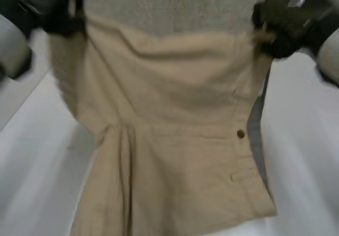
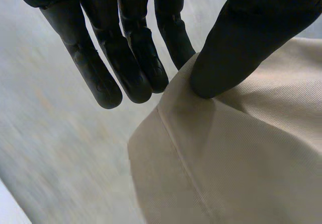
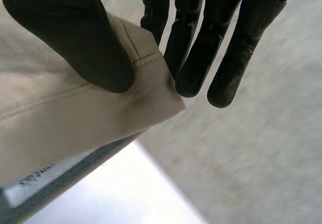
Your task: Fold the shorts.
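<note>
The shorts (image 1: 169,140) hang in the air over the bench (image 1: 310,156). The left hand (image 1: 59,14) and right hand (image 1: 283,28) each pinch an upper corner against the thumb, probably to stretch the cloth flat for folding.

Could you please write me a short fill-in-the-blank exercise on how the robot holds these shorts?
1. The left hand pinches the shorts between its fingers and its ___.
2. The right hand pinches a ___ of the shorts.
3. A small dark round ___ is sewn on the shorts.
Missing words: thumb; corner; button.
</note>
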Tool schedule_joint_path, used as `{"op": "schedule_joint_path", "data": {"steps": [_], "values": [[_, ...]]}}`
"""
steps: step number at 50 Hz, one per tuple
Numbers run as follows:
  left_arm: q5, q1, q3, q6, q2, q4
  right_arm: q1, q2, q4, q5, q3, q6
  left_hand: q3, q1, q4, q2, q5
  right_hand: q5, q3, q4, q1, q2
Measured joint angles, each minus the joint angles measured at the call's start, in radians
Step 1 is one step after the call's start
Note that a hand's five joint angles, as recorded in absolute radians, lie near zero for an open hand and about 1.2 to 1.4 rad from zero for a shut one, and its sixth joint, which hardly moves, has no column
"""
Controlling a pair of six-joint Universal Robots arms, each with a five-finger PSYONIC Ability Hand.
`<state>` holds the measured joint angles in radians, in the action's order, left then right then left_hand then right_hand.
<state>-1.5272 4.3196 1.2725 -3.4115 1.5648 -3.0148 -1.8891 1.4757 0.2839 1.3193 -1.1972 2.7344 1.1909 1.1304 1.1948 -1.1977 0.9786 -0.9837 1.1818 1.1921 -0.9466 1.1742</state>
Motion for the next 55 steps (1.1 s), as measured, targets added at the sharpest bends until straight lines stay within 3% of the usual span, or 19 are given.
{"op": "schedule_joint_path", "data": {"steps": [4,5,12,16,19,20,21,22,24,29,36,44,48,55], "values": [[0.003,0.000,-0.003,-0.005,0.154,-0.009,-0.017,-0.115,-0.010,0.001,-0.018,-0.029,0.000,0.000,0.000,0.000,0.000,0.000,0.000,0.000,-0.002,0.000],[0.003,0.000,-0.023,-0.010,0.254,-0.029,-0.028,-0.184,-0.026,0.004,-0.015,-0.049,0.000,0.000,0.000,0.000,0.000,0.000,0.000,0.000,-0.004,0.000],[0.003,0.001,-0.114,-0.034,0.464,-0.149,-0.050,-0.344,-0.162,0.050,0.037,-0.083,0.000,0.000,0.000,-0.001,0.000,0.000,0.000,0.000,-0.004,0.000],[0.001,-0.001,-0.247,-0.076,0.632,-0.365,-0.068,-0.460,-0.444,0.145,0.097,-0.098,0.000,0.000,0.000,-0.001,0.000,0.000,0.000,0.000,-0.004,0.000],[0.003,-0.004,-0.290,-0.086,0.679,-0.438,-0.072,-0.490,-0.535,0.168,0.109,-0.104,0.000,0.000,0.000,-0.001,0.000,0.002,-0.002,-0.003,-0.003,-0.003],[0.006,-0.008,-0.337,-0.095,0.735,-0.520,-0.076,-0.521,-0.617,0.186,0.120,-0.114,-0.010,0.000,-0.011,0.013,-0.001,0.002,-0.002,-0.003,-0.003,-0.003],[0.008,-0.010,-0.364,-0.101,0.768,-0.563,-0.078,-0.552,-0.678,0.196,0.132,-0.129,-0.093,-0.072,-0.098,0.116,-0.062,0.298,-0.355,-0.342,0.273,-0.355],[0.009,-0.011,-0.371,-0.103,0.777,-0.574,-0.079,-0.561,-0.690,0.198,0.135,-0.134,-0.093,-0.072,-0.098,0.116,-0.062,0.298,-0.355,-0.342,0.273,-0.355],[0.011,-0.013,-0.409,-0.120,0.831,-0.634,-0.082,-0.601,-0.732,0.203,0.148,-0.166,-0.602,-0.636,-0.594,0.615,-0.554,0.748,-0.787,-0.795,0.666,-0.792],[0.013,-0.014,-0.424,-0.171,0.885,-0.693,-0.086,-0.634,-0.740,0.202,0.142,-0.218,-0.954,-0.913,-0.964,0.966,-0.925,0.918,-0.971,-0.966,0.749,-0.958],[0.009,-0.025,-0.285,-0.206,0.822,-0.710,-0.087,-0.561,-0.704,0.203,0.047,-0.231,-0.965,-0.913,-0.977,0.983,-0.927,0.918,-0.971,-0.966,0.749,-0.958],[0.004,-0.056,0.068,-0.197,0.564,-0.669,-0.081,-0.366,-0.570,0.164,-0.173,-0.213,-0.965,-0.913,-0.977,0.983,-0.927,0.918,-0.971,-0.966,0.749,-0.958],[0.005,-0.079,0.298,-0.181,0.397,-0.582,-0.072,-0.291,-0.421,0.094,-0.285,-0.188,-0.963,-0.909,-0.975,0.980,-0.924,0.918,-0.971,-0.966,0.749,-0.958],[0.003,-0.097,0.493,-0.167,0.291,-0.433,-0.037,-0.253,-0.285,-0.002,-0.407,-0.149,-0.901,-0.830,-0.900,0.904,-0.860,0.918,-0.971,-0.966,0.749,-0.958]]}}
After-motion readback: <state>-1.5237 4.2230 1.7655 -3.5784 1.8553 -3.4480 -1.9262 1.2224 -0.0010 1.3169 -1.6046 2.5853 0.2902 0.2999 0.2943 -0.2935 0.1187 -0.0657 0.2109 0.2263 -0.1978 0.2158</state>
